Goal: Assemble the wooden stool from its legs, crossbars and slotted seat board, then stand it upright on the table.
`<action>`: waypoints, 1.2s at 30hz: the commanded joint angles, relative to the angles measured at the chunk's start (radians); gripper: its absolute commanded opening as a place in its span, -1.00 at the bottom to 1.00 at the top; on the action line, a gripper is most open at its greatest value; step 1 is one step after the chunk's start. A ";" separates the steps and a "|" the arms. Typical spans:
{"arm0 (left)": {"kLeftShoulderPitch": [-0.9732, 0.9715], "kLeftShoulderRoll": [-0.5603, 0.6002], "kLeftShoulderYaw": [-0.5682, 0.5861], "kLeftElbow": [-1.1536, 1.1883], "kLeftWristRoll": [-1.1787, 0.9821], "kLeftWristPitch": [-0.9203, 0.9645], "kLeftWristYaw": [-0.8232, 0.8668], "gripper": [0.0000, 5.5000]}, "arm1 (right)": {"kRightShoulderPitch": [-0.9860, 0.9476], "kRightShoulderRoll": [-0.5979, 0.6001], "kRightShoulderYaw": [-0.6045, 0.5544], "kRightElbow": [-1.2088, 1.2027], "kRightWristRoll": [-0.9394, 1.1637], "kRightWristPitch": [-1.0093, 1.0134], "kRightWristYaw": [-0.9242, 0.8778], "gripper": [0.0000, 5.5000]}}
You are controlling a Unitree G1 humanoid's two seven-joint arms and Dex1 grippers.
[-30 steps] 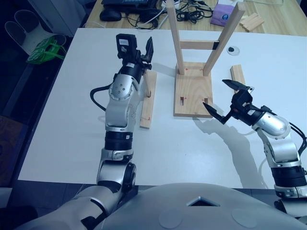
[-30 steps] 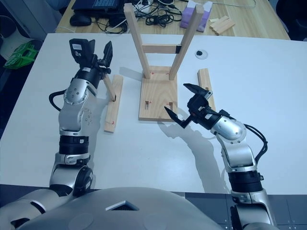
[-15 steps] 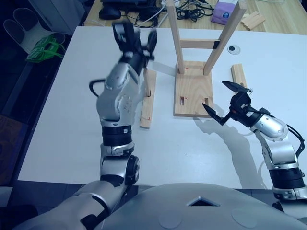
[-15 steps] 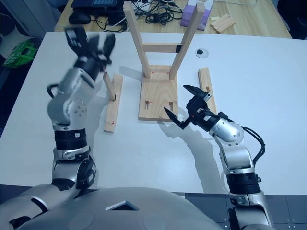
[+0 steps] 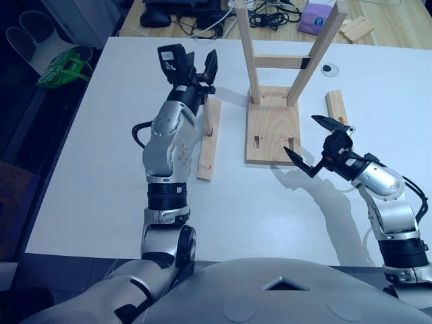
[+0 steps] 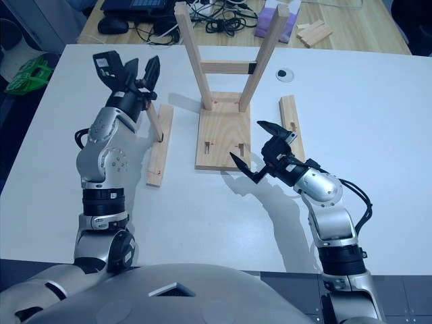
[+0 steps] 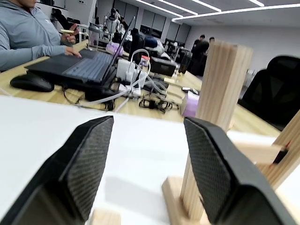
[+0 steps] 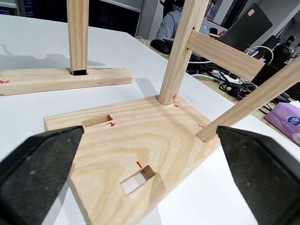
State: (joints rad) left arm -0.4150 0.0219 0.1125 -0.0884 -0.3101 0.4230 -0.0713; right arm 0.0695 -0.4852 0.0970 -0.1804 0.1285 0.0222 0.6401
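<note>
Flanking the seat board (image 5: 271,135), left gripper (image 5: 192,63) is being held half open and right gripper (image 5: 304,137) wide open; the likely light, stiff leg piece (image 5: 206,152) suits mid-shaft gripping.

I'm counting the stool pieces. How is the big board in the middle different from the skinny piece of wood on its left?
The board is wide; the skinny piece is narrow. The board has two tall legs standing in it, joined by a bar; the skinny piece has just one leg. The board also has two empty slots. Both are pale wood and lie flat on the white table.
</note>
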 commanded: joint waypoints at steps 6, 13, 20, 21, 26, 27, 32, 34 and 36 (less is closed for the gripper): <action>0.127 0.129 0.090 -0.180 0.068 0.104 0.078 0.01 | 0.001 -0.014 -0.013 -0.001 -0.012 -0.008 0.000 0.96; 0.353 0.098 -0.041 -0.346 0.064 0.303 0.061 0.01 | 0.069 -0.032 -0.017 -0.034 -0.034 -0.019 -0.002 0.96; 0.301 0.109 -0.107 -0.391 0.061 0.354 0.018 0.01 | 0.084 -0.024 0.003 -0.055 -0.052 -0.018 -0.009 0.96; 0.288 0.106 -0.130 -0.388 0.060 0.364 0.008 0.01 | 0.088 -0.020 0.004 -0.059 -0.053 -0.016 -0.015 0.96; 0.257 0.078 -0.273 -0.270 0.097 0.359 -0.026 0.01 | 0.091 0.004 0.021 -0.066 -0.062 -0.011 -0.036 0.96; 0.254 0.072 -0.293 -0.249 0.104 0.359 -0.029 0.01 | 0.091 0.007 0.021 -0.066 -0.063 -0.011 -0.038 0.96; 0.225 0.076 -0.333 -0.191 0.133 0.362 -0.045 0.01 | 0.107 0.023 0.032 -0.079 -0.068 -0.006 -0.057 0.96; 0.186 0.082 -0.335 -0.185 0.139 0.368 -0.060 0.01 | 0.114 0.029 0.033 -0.081 -0.070 -0.007 -0.068 0.96; 0.102 0.106 -0.328 -0.164 0.140 0.377 -0.094 0.01 | 0.128 0.040 0.038 -0.086 -0.079 -0.009 -0.091 0.96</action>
State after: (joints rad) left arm -0.2334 0.1046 -0.2198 -0.2733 -0.1757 0.7764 -0.1370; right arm 0.1872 -0.4503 0.1336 -0.2504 0.0669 0.0112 0.5723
